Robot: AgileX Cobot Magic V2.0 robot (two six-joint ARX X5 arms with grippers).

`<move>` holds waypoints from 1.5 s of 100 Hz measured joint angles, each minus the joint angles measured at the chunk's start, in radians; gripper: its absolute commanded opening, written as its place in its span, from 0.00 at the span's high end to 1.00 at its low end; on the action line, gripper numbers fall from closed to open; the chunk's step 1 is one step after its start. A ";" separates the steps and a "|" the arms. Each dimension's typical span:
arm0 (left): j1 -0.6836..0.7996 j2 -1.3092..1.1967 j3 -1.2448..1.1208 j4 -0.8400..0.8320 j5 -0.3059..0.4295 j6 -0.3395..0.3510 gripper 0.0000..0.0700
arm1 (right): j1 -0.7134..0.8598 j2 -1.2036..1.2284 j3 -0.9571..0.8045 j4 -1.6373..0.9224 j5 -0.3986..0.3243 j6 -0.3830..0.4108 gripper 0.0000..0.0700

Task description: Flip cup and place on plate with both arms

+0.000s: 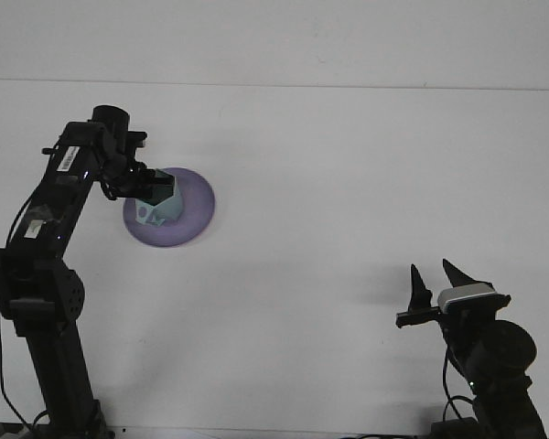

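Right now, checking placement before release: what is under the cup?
The purple plate lies under the green cup, which the left gripper holds. Whether the cup's base touches the plate is hidden by the cup itself.

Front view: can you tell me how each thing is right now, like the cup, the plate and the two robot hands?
cup: pale green, over the purple plate, held at its top by the left gripper; whether it touches the plate I cannot tell.
plate: purple, flat on the white table, partly hidden by cup and arm.
left gripper: shut on the cup.
right gripper: open, empty, pointing nearly level, far from the plate.
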 measured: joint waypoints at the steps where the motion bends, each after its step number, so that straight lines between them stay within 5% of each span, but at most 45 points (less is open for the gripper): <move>1: 0.000 0.003 0.000 0.002 -0.003 0.000 0.98 | 0.000 0.000 0.000 0.000 0.000 0.000 0.48; 25: -0.005 0.015 -0.002 0.011 -0.006 0.000 0.95 | 0.000 0.000 0.000 0.000 0.000 0.000 0.48; 30: -0.005 0.016 -0.002 0.010 -0.006 0.000 0.82 | 0.000 0.000 0.000 0.000 0.000 0.000 0.48; 40: -0.009 0.021 -0.002 0.003 -0.006 0.000 0.35 | 0.000 0.000 0.000 0.000 0.000 0.000 0.48; 47: -0.013 0.024 0.004 -0.006 -0.006 0.000 0.25 | 0.000 0.000 0.000 0.000 0.000 0.000 0.48; 98: -0.003 -0.190 0.117 -0.073 0.039 -0.008 0.31 | 0.000 0.000 0.000 0.000 0.000 0.000 0.48; 124: 0.000 -0.468 0.118 -0.072 0.039 -0.018 1.00 | 0.000 0.000 0.000 0.000 0.000 0.000 0.48; 133: 0.000 -0.566 0.118 -0.072 0.039 -0.018 0.98 | 0.000 0.000 0.000 0.000 0.000 0.000 0.49; 141: 0.000 -0.650 0.118 -0.073 0.039 -0.016 0.98 | 0.000 0.000 0.000 0.000 0.000 0.000 0.62; 150: 0.000 -0.738 0.111 -0.074 0.037 -0.002 0.98 | 0.000 0.000 0.000 0.000 0.000 0.000 0.94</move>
